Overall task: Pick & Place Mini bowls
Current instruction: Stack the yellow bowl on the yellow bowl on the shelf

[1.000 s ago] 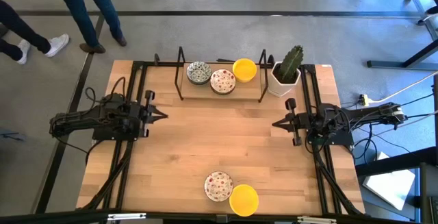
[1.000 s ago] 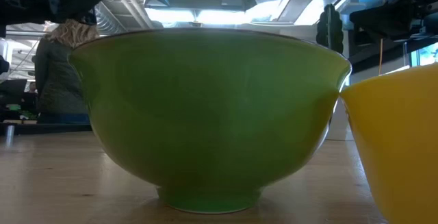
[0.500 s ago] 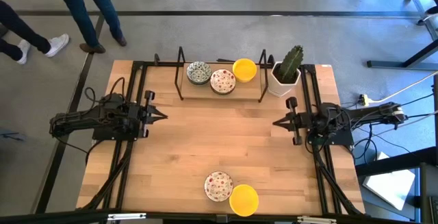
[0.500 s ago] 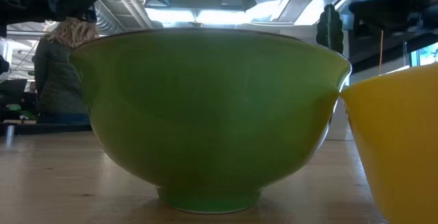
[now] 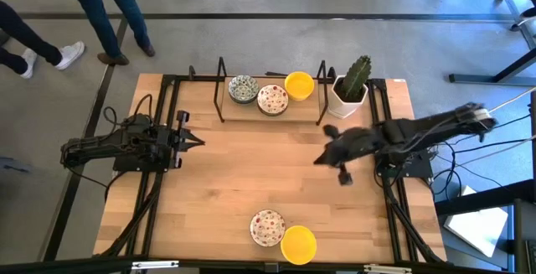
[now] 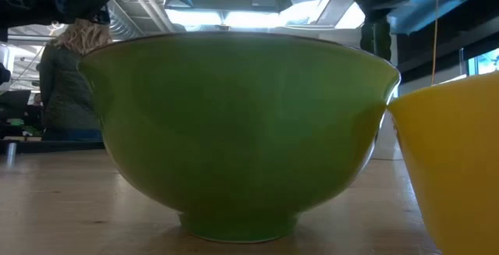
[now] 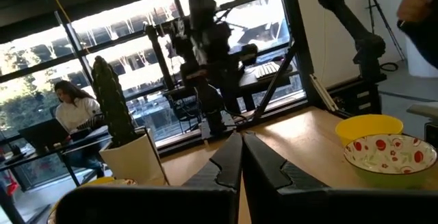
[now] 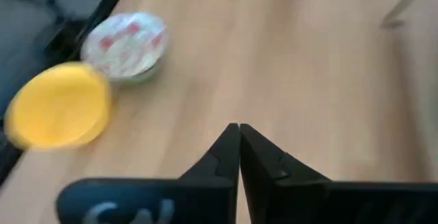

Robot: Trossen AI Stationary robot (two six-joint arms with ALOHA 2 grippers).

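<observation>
Two mini bowls stand near the table's near edge: a white one with red speckles [image 5: 267, 227] and a plain yellow one [image 5: 298, 245]. They also show in the right wrist view [image 8: 126, 46] [image 8: 58, 106]. In the low view they fill the picture, and the speckled bowl's outer wall looks green [image 6: 238, 130]. Three more bowls stand at the far edge: green-blue patterned [image 5: 243, 88], red-speckled [image 5: 272, 99] and yellow [image 5: 299, 84]. My right gripper [image 5: 322, 158] is shut and empty above the table's middle right, its fingers [image 8: 238, 138] slanting toward the near bowls. My left gripper [image 5: 199, 142] is shut and empty at the left.
A white square pot with a green cactus [image 5: 350, 90] stands at the far right corner. Black upright stands [image 5: 221, 90] [image 5: 322, 94] flank the three far bowls. Black rails run along both sides. People stand beyond the far edge [image 5: 109, 14]. Bare wood lies between the two bowl groups.
My right gripper has swung out from the right side toward the table's middle and a little toward the near edge, tipping downward toward the two near bowls. It has stayed shut. No bowl has moved.
</observation>
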